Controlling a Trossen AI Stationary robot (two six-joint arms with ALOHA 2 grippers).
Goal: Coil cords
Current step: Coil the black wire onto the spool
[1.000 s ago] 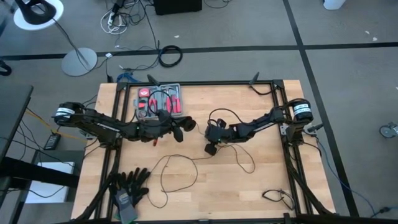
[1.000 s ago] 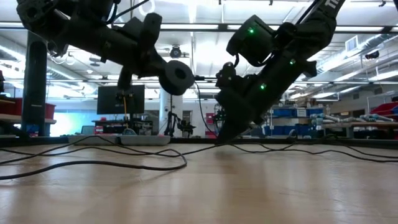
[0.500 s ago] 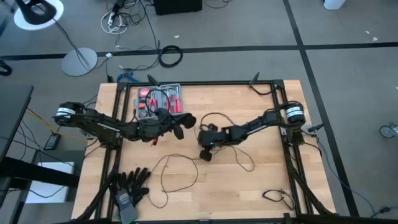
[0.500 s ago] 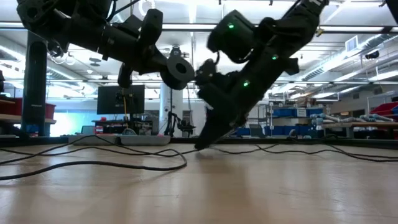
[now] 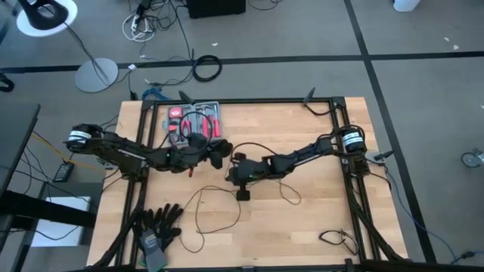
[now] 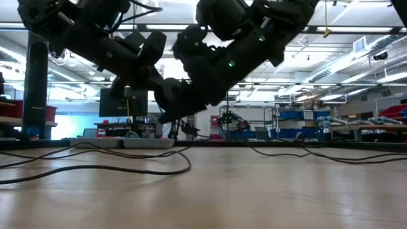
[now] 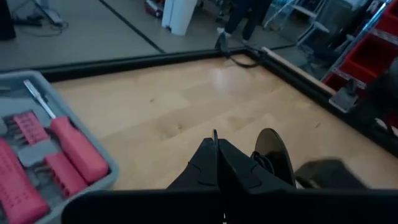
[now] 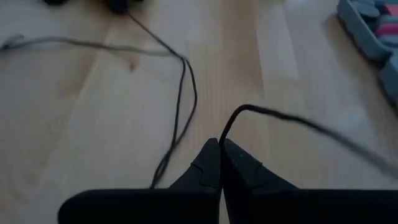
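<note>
The cord is a thin black wire whose slack loops [image 5: 214, 214] lie on the wooden table, near the front edge. Its round black disc [image 7: 273, 158] hangs beside my left gripper [image 7: 216, 148], which is shut on the wire above the table's middle [image 5: 217, 155]. My right gripper [image 8: 221, 148] is also shut on the wire, just right of the left one [image 5: 231, 171]. In the low view both grippers hang clear of the table and overlap [image 6: 168, 105]. More of the wire lies on the wood ahead of the right gripper [image 8: 183, 93]. My left gripper pinches the thin wire [image 7: 215, 133] between its two fingertips, close to the disc end. The wire sticks out past the tips and the disc hangs beside the fingers, clear of the table. My right gripper pinches one strand of the wire [image 8: 225, 133] between its fingertips, slanting down from the table's right. The wire rises out of the tips in a small arch and runs off to one side, lifted off the wood.
A grey tray of red-handled tools [image 5: 194, 121] stands at the table's far edge behind the left gripper. Black gloves [image 5: 156, 225] lie at the near left corner. A pair of black-framed glasses lies at the near right.
My right gripper has risen off the table and moved toward the left edge, up to the left gripper, rolling its wrist and taking the pinched wire along. The wire's loop at the right has been dragged left. My left gripper has tipped slightly downward.
</note>
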